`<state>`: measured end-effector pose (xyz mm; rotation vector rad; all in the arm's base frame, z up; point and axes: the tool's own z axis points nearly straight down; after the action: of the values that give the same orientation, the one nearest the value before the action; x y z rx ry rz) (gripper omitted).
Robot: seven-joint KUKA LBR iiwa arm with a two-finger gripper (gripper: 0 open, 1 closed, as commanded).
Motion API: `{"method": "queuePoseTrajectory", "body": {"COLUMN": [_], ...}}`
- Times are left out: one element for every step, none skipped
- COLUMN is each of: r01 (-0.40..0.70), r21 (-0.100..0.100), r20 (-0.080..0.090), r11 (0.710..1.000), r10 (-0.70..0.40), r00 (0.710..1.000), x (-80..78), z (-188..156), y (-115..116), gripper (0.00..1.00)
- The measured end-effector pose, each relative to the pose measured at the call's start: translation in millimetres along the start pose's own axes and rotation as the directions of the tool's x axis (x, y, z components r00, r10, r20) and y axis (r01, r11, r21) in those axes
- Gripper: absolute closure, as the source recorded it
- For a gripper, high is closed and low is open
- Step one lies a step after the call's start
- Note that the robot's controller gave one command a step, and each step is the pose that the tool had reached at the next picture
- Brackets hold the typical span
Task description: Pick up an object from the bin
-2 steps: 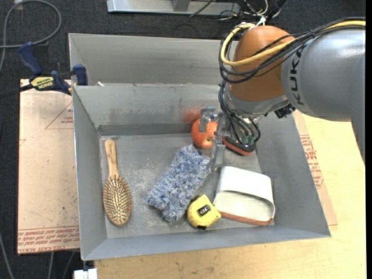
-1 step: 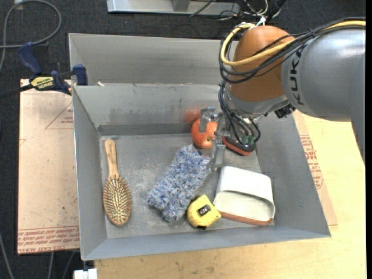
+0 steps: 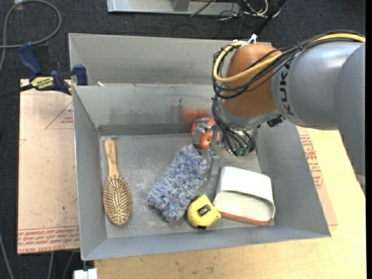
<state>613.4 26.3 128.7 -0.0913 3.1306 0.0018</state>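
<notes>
Five things lie in the bin [image 3: 87,156]: a wooden brush [image 3: 116,196] on the left, a blue woolly cloth [image 3: 177,185] in the middle, a yellow tape [image 3: 203,211] at the front, a white box [image 3: 244,190] on the right, and a small orange thing [image 3: 202,137] by the back wall (I cannot tell what it is). The gripper [image 3: 213,158] hangs low between the cloth's top end and the box, just beside both. I cannot tell if its jaws are spread or pressed together.

The cloth looks like the best pick, because it is soft and close. To do it well, the gripper should shift a little toward the cloth, go down with jaws wide, and pinch a thick fold. It should stay off the hard box edge, which could push it away. Then it should lift straight up, since the cloth's lower end touches the tape and may drag it along.
</notes>
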Motion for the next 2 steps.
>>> {"method": "queuePoseTrajectory", "body": {"r01": [0.155, 0.145], "r21": [-0.002, -0.001], "r20": [-0.007, 0.004], "r11": [0.988, 0.989], "r10": [-0.155, -0.145], "r00": [0.988, 0.989], "x": [0.9, 7.1], "z": [41, 58], "y": [6, 25], "gripper": [0.00, 1.00]}}
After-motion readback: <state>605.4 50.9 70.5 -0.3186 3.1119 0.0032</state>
